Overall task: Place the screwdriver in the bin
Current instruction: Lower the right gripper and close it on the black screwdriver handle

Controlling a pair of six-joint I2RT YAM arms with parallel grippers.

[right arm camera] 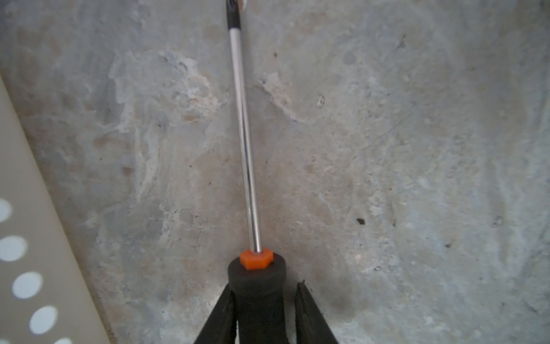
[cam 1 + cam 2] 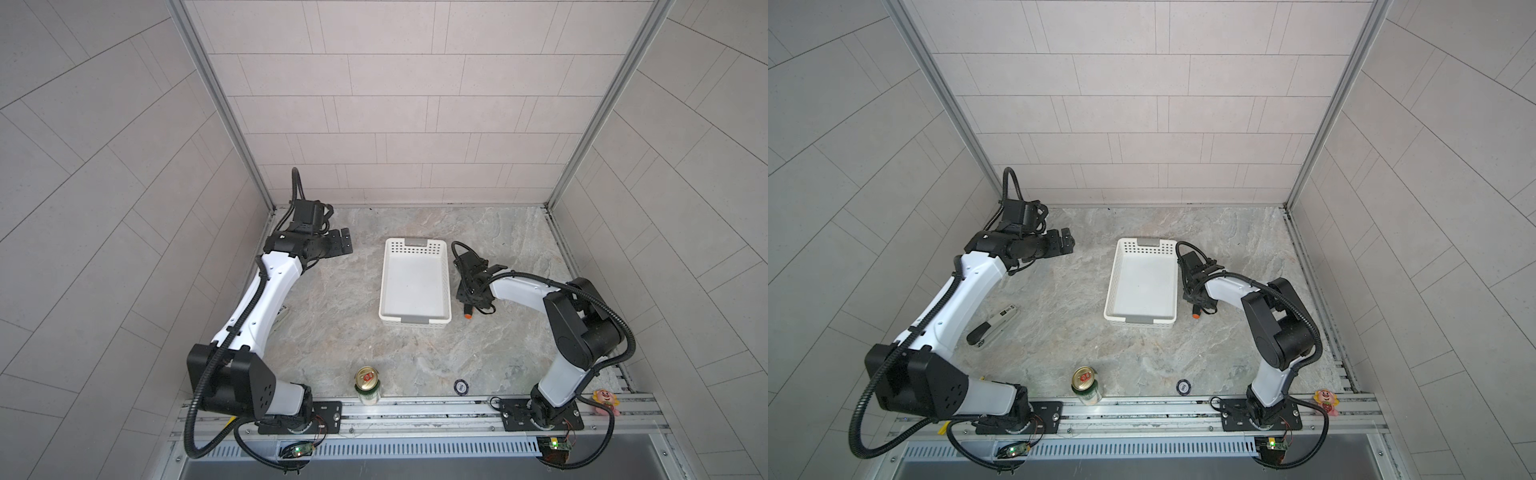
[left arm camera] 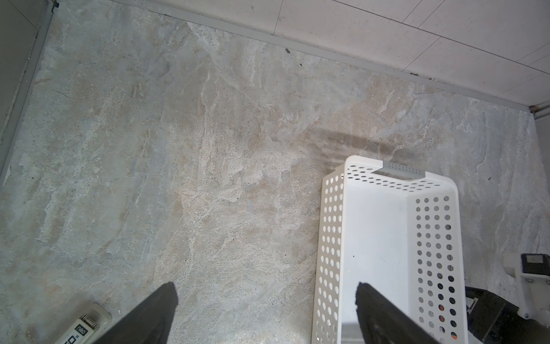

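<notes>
The screwdriver [image 1: 257, 295] lies on the stone tabletop just right of the bin, along its long side. Its orange end cap [image 2: 468, 316] [image 2: 1195, 316] points toward the front, and the shiny shaft [image 1: 244, 134] runs away from the camera in the right wrist view. My right gripper [image 1: 265, 286] [image 2: 471, 291] [image 2: 1196, 291] straddles the black handle, open: one finger touches it and a narrow gap shows at the other. The white perforated bin [image 2: 415, 286] [image 2: 1142, 286] [image 3: 375, 232] holds nothing. My left gripper [image 3: 265, 286] [image 2: 344, 242] [image 2: 1066, 241] hovers open and holds nothing, left of the bin's far end.
A green drink can [image 2: 367, 384] [image 2: 1086, 384] stands at the front edge. A stapler [image 2: 994, 326] [image 3: 80, 327] lies beside the left arm. A small round disc [image 2: 460, 386] and a pink toy [image 2: 606, 401] sit near the front rail.
</notes>
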